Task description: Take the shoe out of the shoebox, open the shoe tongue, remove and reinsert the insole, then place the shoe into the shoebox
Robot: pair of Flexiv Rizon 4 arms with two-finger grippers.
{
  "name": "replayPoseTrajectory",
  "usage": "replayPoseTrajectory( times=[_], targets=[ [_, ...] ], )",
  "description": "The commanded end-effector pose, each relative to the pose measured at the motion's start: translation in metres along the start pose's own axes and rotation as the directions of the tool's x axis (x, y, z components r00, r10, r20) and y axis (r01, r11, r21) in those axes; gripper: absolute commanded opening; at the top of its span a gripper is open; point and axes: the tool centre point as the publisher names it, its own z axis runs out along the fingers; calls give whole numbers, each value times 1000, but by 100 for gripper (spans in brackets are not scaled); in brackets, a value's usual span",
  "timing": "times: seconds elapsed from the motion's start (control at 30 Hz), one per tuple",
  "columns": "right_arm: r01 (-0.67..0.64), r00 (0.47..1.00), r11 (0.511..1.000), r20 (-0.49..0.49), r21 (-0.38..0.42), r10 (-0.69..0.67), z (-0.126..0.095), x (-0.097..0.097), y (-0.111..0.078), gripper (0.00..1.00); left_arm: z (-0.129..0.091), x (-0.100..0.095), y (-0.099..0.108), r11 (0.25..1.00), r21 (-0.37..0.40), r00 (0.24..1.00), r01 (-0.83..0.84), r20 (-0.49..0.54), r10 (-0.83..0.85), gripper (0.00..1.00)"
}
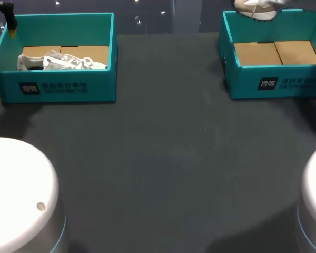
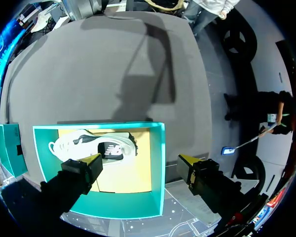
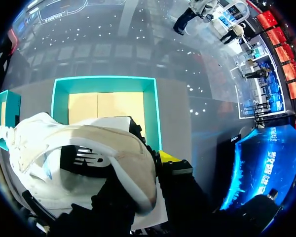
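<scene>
Two teal shoeboxes stand at the back of the table. In the left shoebox (image 1: 58, 87) a white shoe (image 1: 63, 61) lies on its side on the cardboard floor. My left gripper (image 2: 140, 162) hangs open above that box's far end, with the shoe (image 2: 93, 145) below and beside one finger. The right shoebox (image 1: 274, 84) holds only its cardboard floor (image 3: 106, 106). Above its back wall hangs a second white and beige shoe (image 1: 258, 8). My right gripper (image 3: 153, 160) is shut on this shoe (image 3: 84, 158), which hides one finger.
The dark table top (image 1: 168, 158) stretches between and in front of the boxes. My arms' white bases (image 1: 18, 200) stand at the near left and near right corners. The left shoebox's end (image 3: 2, 113) shows beside the held shoe.
</scene>
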Motion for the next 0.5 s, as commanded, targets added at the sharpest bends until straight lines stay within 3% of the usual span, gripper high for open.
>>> replayPoseTrajectory(
  times=[0.03, 0.27, 0.5],
  targets=[
    [-2, 1000, 999, 27, -50, 4, -31, 19, -39, 0, 0, 1, -1, 1000, -2, 1000, -1, -1, 1, 100],
    [5, 999, 999, 39, -40, -3, -52, 55, -80, 0, 0, 1, -1, 1000, -2, 1000, -1, -1, 1, 100],
    [1, 999, 1000, 46, -20, 0, -58, 91, -125, 0, 0, 1, -1, 1000, -2, 1000, -1, -1, 1, 100]
  ],
)
